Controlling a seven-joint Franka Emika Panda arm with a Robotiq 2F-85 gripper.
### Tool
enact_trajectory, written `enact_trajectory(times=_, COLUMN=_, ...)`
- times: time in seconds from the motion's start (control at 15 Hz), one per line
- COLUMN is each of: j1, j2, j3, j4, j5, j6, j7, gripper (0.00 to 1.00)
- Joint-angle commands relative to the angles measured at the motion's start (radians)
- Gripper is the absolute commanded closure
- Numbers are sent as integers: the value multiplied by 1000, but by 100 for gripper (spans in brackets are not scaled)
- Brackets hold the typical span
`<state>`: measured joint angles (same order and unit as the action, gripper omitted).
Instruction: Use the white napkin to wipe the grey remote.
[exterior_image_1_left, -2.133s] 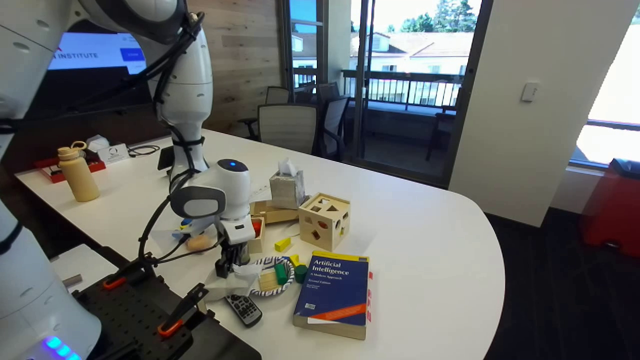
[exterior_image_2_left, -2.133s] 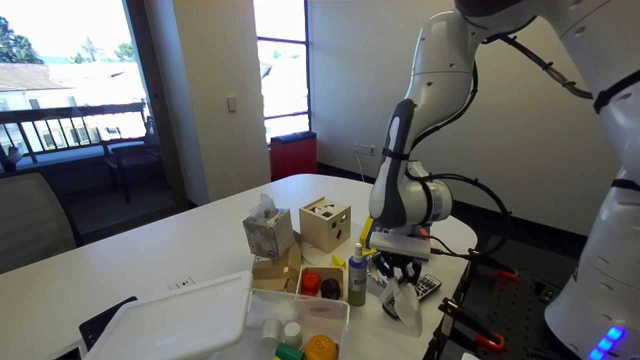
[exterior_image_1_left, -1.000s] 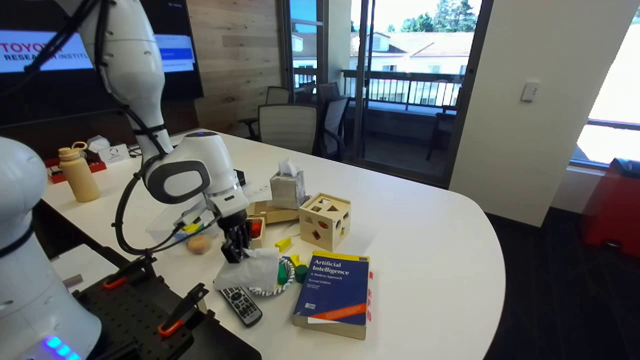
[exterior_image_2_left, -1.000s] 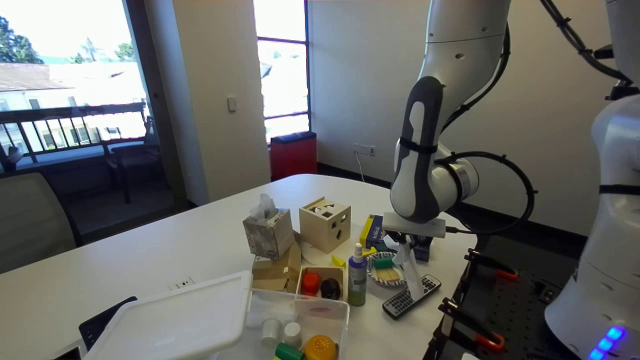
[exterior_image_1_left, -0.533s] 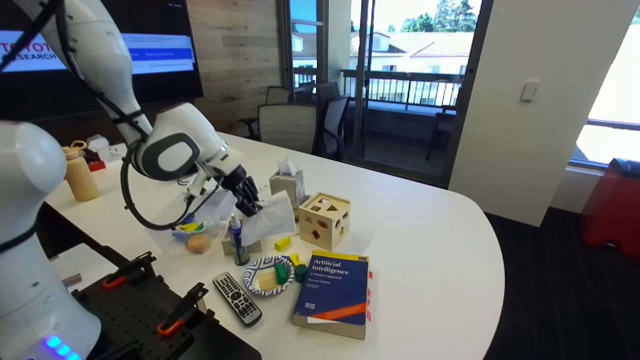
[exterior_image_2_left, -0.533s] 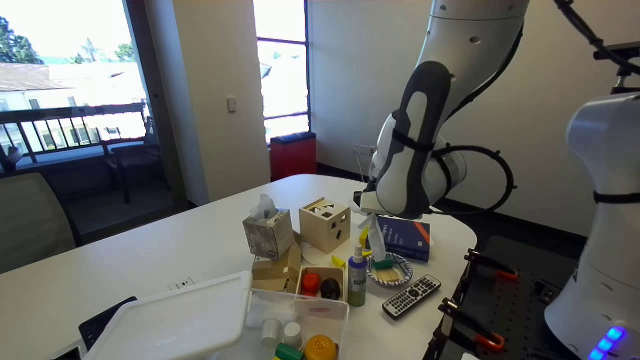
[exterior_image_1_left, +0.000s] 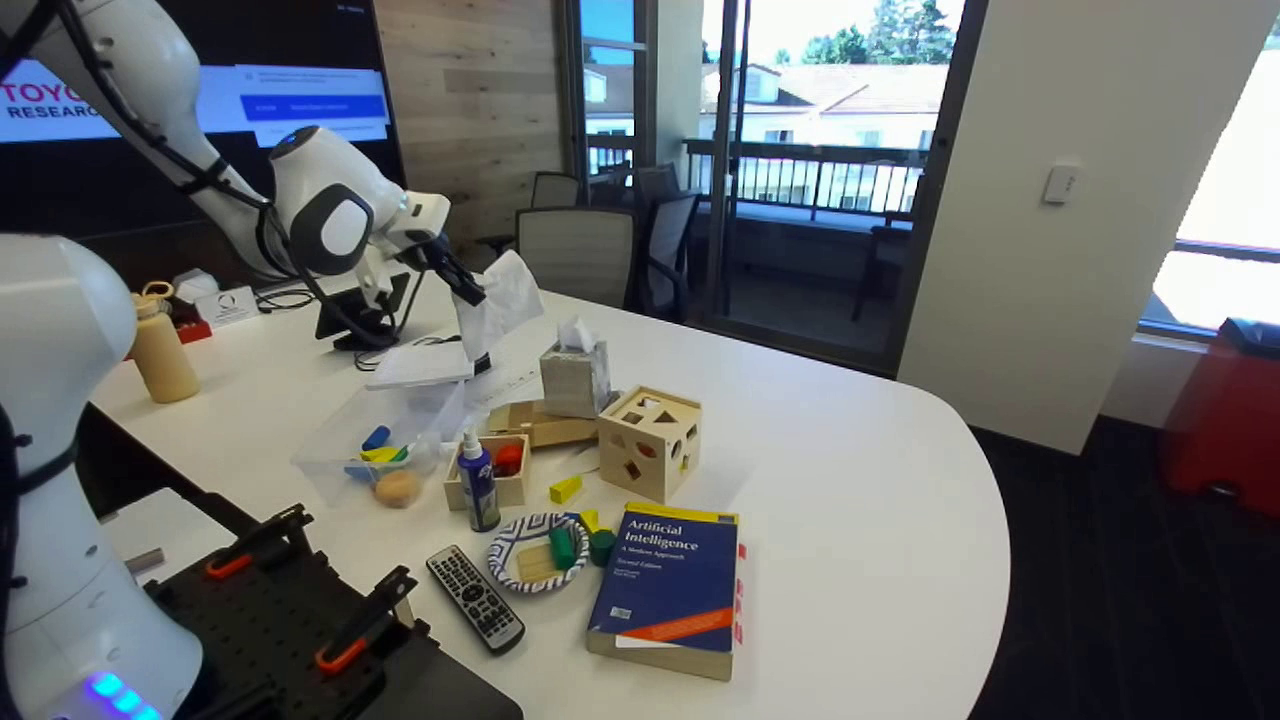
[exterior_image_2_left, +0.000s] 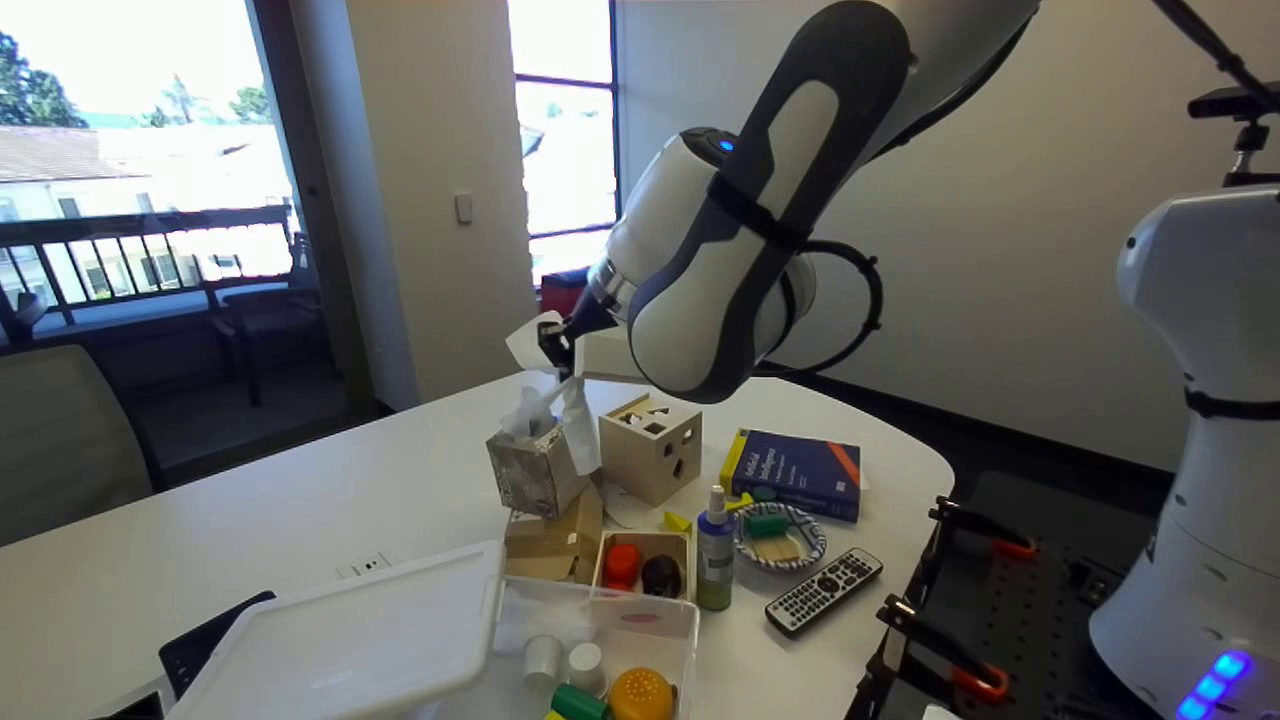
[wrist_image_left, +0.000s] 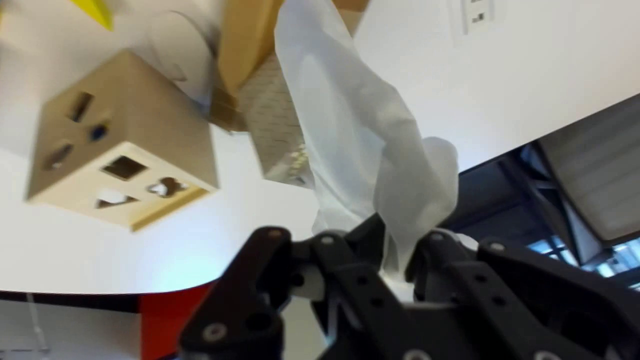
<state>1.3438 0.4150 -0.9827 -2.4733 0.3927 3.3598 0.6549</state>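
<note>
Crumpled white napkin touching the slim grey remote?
No: in an exterior view, the slim grey remote lies uncovered on the white table, the black gripper holding the crumpled white napkin well away.

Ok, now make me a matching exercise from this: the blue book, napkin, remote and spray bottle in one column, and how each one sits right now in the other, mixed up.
Column one
1. blue book
2. white napkin
3. grey remote
4. spray bottle

Column two
A. standing upright beside the small wooden box
B. lying title side up
C. held in the gripper
D. lying button side up, beside the patterned plate

Right pairs: 1-B; 2-C; 3-D; 4-A
</note>
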Motion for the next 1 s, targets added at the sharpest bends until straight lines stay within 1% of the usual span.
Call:
enact_trajectory(times=0.0, j1=-187, j2=-38, j3=204, j4=150, j5=-53, j6=-64, j7=-100, gripper=99)
enact_trajectory(times=0.07, j1=-267, j2=-26, j3=289, j4=191, j5=-66, j6=-86, j7=-105, gripper=99)
enact_trajectory(times=0.2, j1=-415, j2=13, j3=442, j4=266, j5=-53, j6=-135, j7=-147, gripper=99)
enact_trajectory(times=0.27, j1=-477, j2=38, j3=490, j4=297, j5=-90, j6=-164, j7=-124, gripper=99)
enact_trajectory(times=0.4, j1=-605, j2=73, j3=600, j4=346, j5=-78, j6=-211, j7=-157, gripper=99)
enact_trajectory(times=0.53, j1=-702, j2=123, j3=676, j4=392, j5=-68, j6=-263, j7=-184, gripper=99)
enact_trajectory(times=0.6, j1=-738, j2=146, j3=703, j4=413, j5=-65, j6=-301, j7=-194, gripper=99)
enact_trajectory(times=0.67, j1=-758, j2=180, j3=710, j4=434, j5=-70, j6=-330, j7=-198, gripper=99)
enact_trajectory(times=0.73, j1=-809, j2=198, j3=751, j4=448, j5=-111, j6=-355, j7=-182, gripper=99)
enact_trajectory(times=0.93, j1=-880, j2=266, j3=810, j4=495, j5=-156, j6=-416, j7=-186, gripper=99)
